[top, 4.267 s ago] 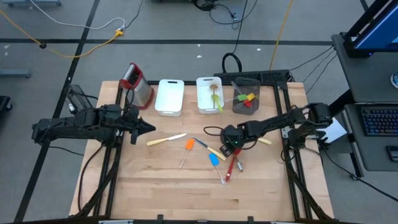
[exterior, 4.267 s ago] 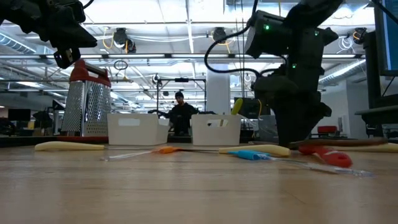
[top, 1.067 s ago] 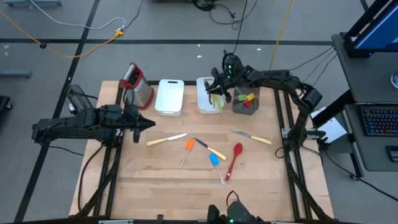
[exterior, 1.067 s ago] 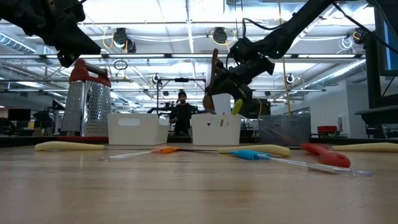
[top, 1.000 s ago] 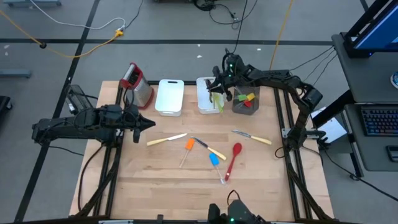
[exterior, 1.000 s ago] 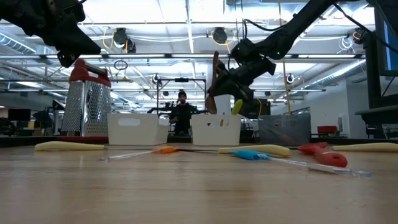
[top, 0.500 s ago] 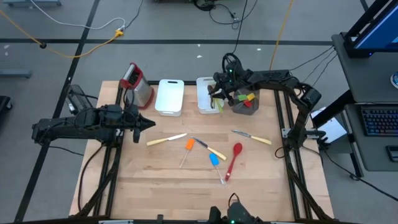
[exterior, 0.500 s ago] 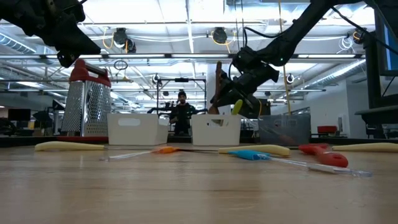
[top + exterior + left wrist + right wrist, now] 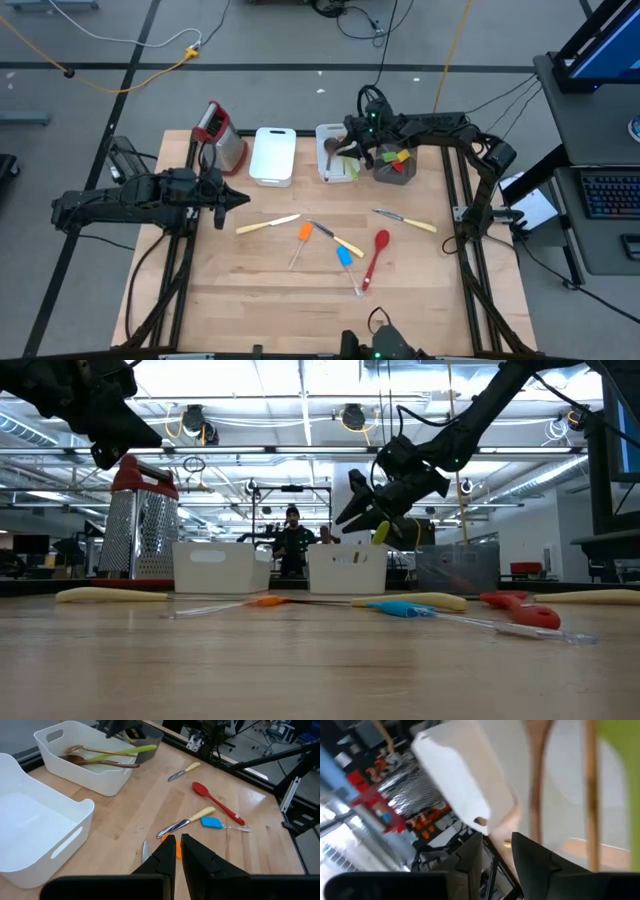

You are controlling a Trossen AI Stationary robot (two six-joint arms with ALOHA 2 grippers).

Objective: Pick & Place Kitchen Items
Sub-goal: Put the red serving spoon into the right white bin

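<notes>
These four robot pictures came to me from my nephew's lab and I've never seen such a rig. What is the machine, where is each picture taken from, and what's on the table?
It is a robot with two dark jointed arms at a pale wooden table. One picture looks straight down, one sits at table height, and two come from cameras on the wrists.

The right hand hovers over a white rectangular bin that holds wooden spoons; its fingers are apart and hold nothing. The left hand waits shut and empty at the table's left side.

On the table lie a red plastic spoon, an orange spatula, a blue spatula and cream-handled knives. At the back stand an empty white bin and a metal box grater with a red top.
</notes>
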